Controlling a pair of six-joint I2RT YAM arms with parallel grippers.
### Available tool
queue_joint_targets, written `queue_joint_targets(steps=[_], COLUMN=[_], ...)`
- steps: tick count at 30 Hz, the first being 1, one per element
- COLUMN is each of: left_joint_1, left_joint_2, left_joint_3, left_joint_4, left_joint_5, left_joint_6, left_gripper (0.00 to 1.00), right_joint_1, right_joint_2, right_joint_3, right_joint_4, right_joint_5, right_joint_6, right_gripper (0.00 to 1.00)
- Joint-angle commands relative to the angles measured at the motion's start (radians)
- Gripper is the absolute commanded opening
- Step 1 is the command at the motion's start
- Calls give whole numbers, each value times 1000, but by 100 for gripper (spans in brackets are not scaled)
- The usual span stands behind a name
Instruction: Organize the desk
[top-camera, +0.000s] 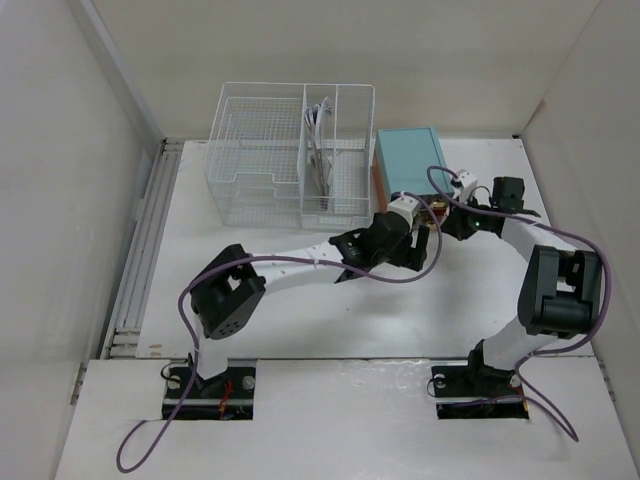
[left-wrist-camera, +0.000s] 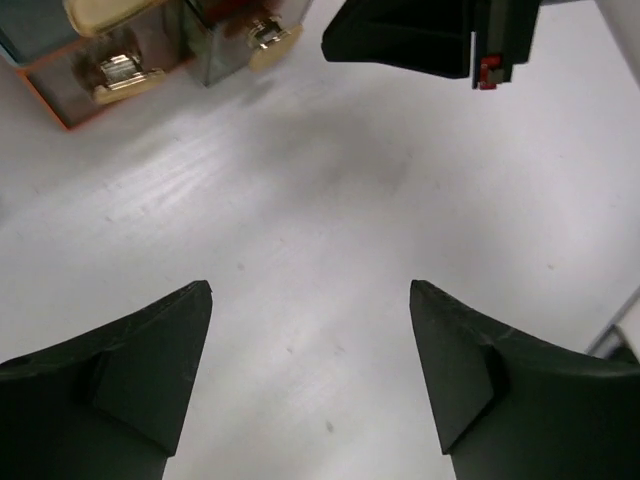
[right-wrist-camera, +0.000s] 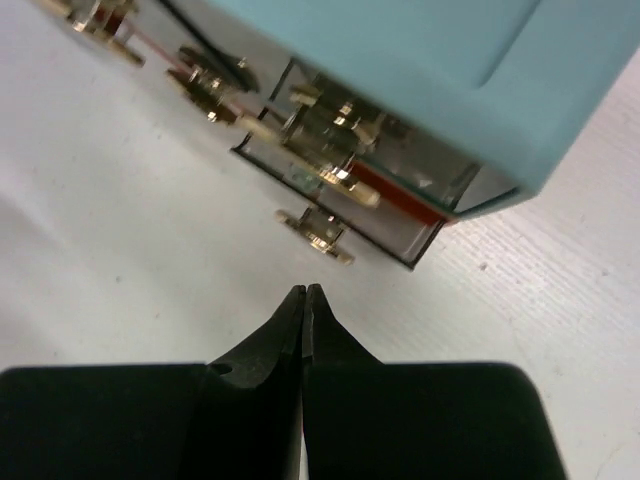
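Desk (top-camera: 300, 320), wide, white and matte, fills the floor of the enclosure and carries everything in view, with both arm bases at its six o'clock edge. In the top view a white wire-mesh basket (top-camera: 250, 165) stands at about eleven o'clock, and a few thin white and dark items (top-camera: 318, 150) stand upright in its narrow middle compartment. Just beside the basket, at one o'clock, sits a small teal box (top-camera: 410, 160). Both arms reach to the six o'clock side of that box, where their wrists come close together over bare desk. The left gripper (left-wrist-camera: 310, 287) has its two dark fingers spread well apart, with nothing between them but white tabletop. In its wrist view an orange-edged drawer (left-wrist-camera: 70, 95) with brass fittings shows at eleven o'clock, and part of the other arm's black gripper shows at one o'clock. The right gripper (right-wrist-camera: 304, 292) has its fingertips pressed together, holding nothing. They point toward twelve o'clock at a brass pull (right-wrist-camera: 318, 232) on the open drawers under the box. The tips are near that pull but apart from it. They do not touch the tabletop.
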Motion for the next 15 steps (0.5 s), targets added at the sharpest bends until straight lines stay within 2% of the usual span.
queue_joint_targets(steps=[1, 4, 6, 8, 13, 14, 15], left_joint_1=[-31, -51, -62, -62, -93, -93, -93], left_joint_2=[-114, -174, -222, -254, -413, -444, -473], left_joint_3=[-33, -55, -69, -92, -164, -185, -231], left_joint_4=[-25, -62, -86, -106, -172, -173, -173], left_joint_5=[-15, -28, -37, -61, -118, -132, -132], left_joint_6=[16, 16, 16, 16, -3, -3, -12], left_gripper=[80, 88, 97, 99, 100, 100, 100], right_joint_1=[-22, -40, -40, -51, -51, -51, -51], right_joint_2=[-45, -83, -109, -151, -223, -250, -251], right_joint_3=[53, 62, 53, 44, 44, 35, 25], right_joint_4=[-246, -345, -369, -379, -384, -371, -312], right_joint_5=[-49, -48, -48, -48, -39, -29, -18], right_joint_6=[-135, -204, -224, -224, -264, -264, -230], right_gripper=[0, 4, 9, 11, 10, 8, 2])
